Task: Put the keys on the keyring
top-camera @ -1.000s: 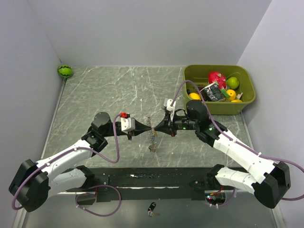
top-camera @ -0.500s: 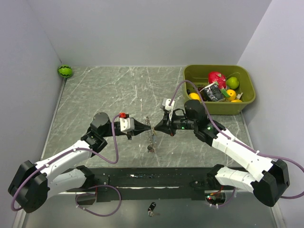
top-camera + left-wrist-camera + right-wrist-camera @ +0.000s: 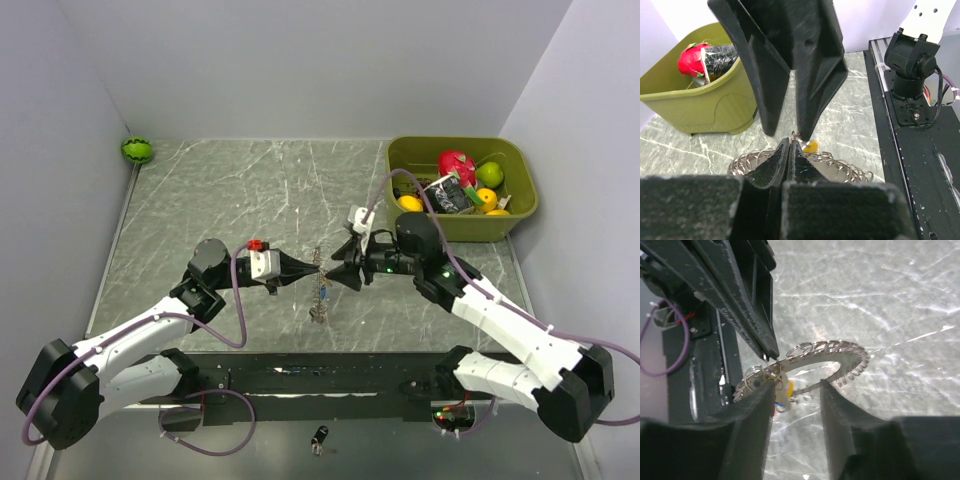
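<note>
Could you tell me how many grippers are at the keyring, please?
2: the left gripper pinches the keyring from the left; the right gripper stands open at its right.

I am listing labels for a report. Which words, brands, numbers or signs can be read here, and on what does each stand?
None can be read.
The black packet in the green bin may carry print, but it is too small and blurred.
The keyring shows no marking.

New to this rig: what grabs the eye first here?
Mid-table, the left gripper pinches a large grey wavy-edged metal keyring held up on edge, while the open right gripper faces it. An olive-green plastic bin of bright toy fruit sits far right; a small green watermelon ball far left.
</note>
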Motion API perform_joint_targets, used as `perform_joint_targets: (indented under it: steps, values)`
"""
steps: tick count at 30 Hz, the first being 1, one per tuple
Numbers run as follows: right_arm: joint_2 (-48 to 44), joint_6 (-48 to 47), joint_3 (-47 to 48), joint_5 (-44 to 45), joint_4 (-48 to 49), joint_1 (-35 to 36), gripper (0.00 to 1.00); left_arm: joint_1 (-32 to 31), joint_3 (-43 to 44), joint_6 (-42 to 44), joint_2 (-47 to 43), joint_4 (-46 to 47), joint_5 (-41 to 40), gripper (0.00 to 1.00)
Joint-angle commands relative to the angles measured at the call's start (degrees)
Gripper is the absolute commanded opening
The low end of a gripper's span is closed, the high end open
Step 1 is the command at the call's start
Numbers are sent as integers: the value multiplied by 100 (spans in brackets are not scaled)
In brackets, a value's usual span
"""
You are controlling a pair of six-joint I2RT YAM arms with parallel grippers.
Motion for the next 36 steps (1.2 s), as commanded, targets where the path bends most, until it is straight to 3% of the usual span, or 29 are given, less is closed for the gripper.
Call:
perform_joint_targets:
  steps: [1, 3, 7, 19, 31, 36]
  values:
    - [-638, -94, -212, 114, 497, 21, 67, -37, 19, -12, -159, 558, 184, 1]
    - [-806, -102, -318, 105, 673, 21, 81, -28, 10, -56, -151, 602, 193, 1]
    - [-1105, -243, -380, -210, 726, 21, 86, -37, -25, -118, -159, 759, 236, 1]
    - [-675, -234, -82, -1371, 770, 13, 55, -37, -69, -530, -168, 1358, 562, 1]
    - [-614, 328, -196, -1152, 1297, 21, 41, -28, -34, -662, -107, 1499, 658, 1]
    - [-438, 477, -117, -1073, 1289, 13, 27, -28, -8, -645, -98, 1472, 676, 1]
